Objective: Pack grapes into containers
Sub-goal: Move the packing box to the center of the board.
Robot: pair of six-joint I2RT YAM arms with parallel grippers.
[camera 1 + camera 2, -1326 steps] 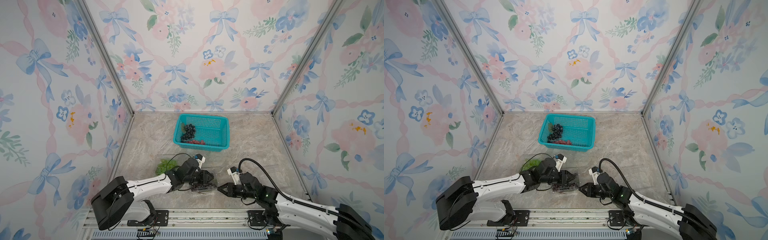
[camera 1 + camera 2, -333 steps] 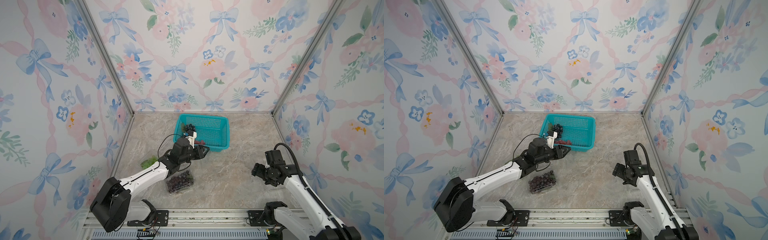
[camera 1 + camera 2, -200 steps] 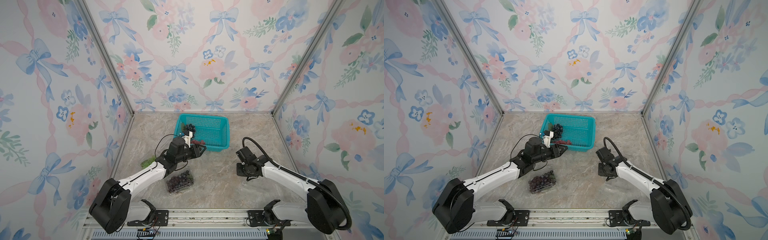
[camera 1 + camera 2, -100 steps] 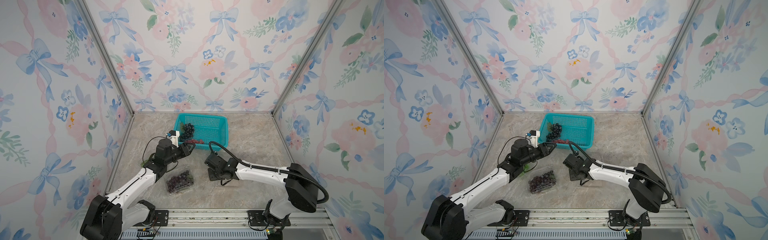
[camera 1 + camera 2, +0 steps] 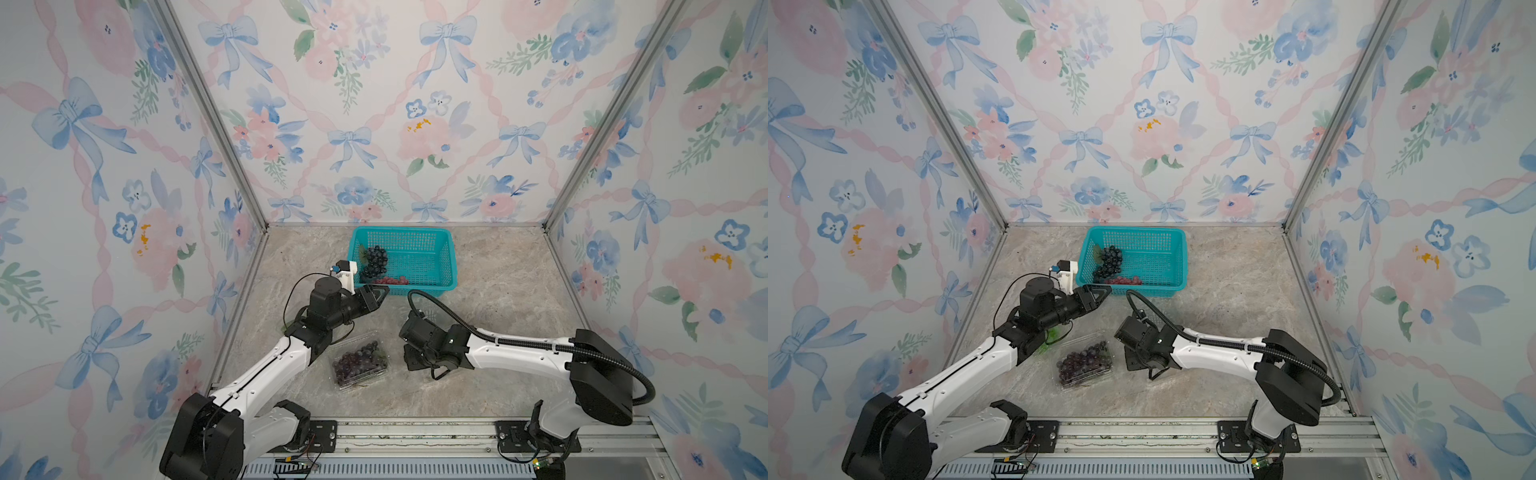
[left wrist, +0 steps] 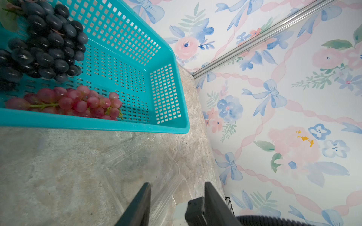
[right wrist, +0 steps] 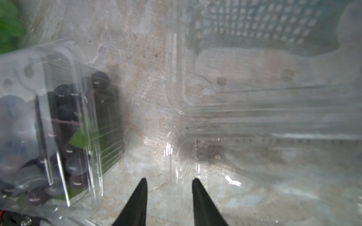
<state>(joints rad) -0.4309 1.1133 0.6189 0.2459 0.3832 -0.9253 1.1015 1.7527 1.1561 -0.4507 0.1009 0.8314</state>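
Note:
A teal basket at the back holds blue-black grapes and red grapes. A shut clear container of dark purple grapes lies at the front centre. An empty open container lies right of it, faint in the top views. My left gripper hovers open at the basket's front left corner, holding nothing. My right gripper stands open low between the two containers, with the empty one's corner rim between its tips. Green grapes peek out under the left arm.
The floral walls and metal corner posts close the marble floor in on three sides. A metal rail runs along the front edge. The right arm's black cable loops up in front of the basket.
The right arm has swung from the right side to the centre beside the packed container, and its jaws have opened. The left arm has drawn back a little to the left.

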